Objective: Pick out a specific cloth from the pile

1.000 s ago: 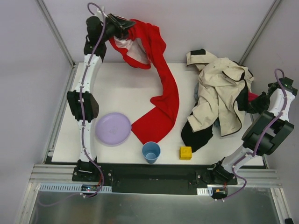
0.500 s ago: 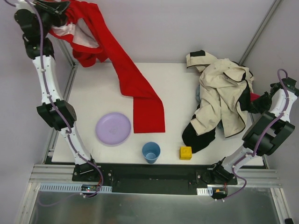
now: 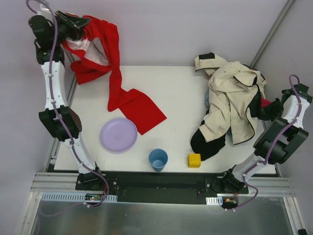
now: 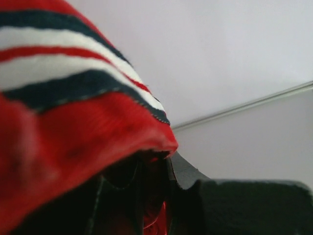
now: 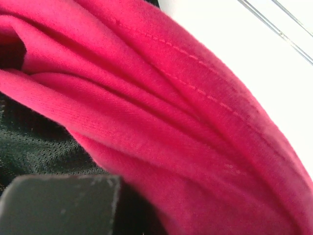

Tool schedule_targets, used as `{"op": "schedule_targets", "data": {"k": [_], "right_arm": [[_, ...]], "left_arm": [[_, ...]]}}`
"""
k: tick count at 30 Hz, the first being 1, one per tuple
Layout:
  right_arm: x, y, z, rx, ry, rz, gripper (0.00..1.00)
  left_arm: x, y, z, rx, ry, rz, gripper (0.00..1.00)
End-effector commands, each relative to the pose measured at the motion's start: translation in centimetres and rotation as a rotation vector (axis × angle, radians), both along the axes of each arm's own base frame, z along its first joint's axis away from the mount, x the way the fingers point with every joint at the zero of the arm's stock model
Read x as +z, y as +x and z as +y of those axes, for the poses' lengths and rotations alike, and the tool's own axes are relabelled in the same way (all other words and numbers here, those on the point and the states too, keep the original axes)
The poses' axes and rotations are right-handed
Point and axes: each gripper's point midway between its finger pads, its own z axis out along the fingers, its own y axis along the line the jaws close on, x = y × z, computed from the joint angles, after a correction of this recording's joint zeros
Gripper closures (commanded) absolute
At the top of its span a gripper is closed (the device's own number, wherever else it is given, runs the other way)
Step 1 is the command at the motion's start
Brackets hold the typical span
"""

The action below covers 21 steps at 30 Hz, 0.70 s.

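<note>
- Red fabric, the cloth [image 3: 137,110], hangs from the upper left of the top view down to the table [image 3: 181,93]; its lower end lies crumpled on the white surface just beside the purple plate [image 3: 119,135].
- The left gripper [image 3: 73,22] is raised high in the upper left corner, off the table's far left edge, and is clamped on the cloth's upper part, where a pale inner lining shows.
- The left wrist view shows red knit draped over the fingers, with a navy and white striped band [image 4: 63,73] across the top left.
- The pile [image 3: 232,105], mostly a cream-and-black jacket, sits at the right of the table, well apart from the red cloth.
- The right gripper [image 3: 268,108] is pushed into the pile's right edge with its jaws closed; whether it pinches any fabric cannot be told.
- The right wrist view is filled by folds of a magenta cloth [image 5: 171,122], with black mesh fabric at the lower left.
- A blue cup [image 3: 158,159] and a yellow block [image 3: 194,160] stand near the table's bottom edge, between the plate and the pile.
</note>
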Motion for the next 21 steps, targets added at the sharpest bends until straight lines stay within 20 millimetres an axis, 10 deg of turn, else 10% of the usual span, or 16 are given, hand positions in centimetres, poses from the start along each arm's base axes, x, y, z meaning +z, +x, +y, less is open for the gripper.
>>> {"op": "schedule_targets", "data": {"k": [1,13,21], "right_arm": [[2.5,0.0,-0.3,-0.031,-0.038,-0.082,0.95],[0.4,-1.9,1.2,-0.040,-0.016,-0.057,0.93],[0.1,-2.4,1.2,-0.028,-0.029,-0.041,0.90]], "left_arm": [[-4.4,-1.2,-3.9,-0.077,0.102,0.042,1.00],[-26.9,-2.3,-5.3,-0.099,0.143,0.490,1.00],[-36.0,-5.0,-4.8,-0.095,0.197,0.746,1.00]]}}
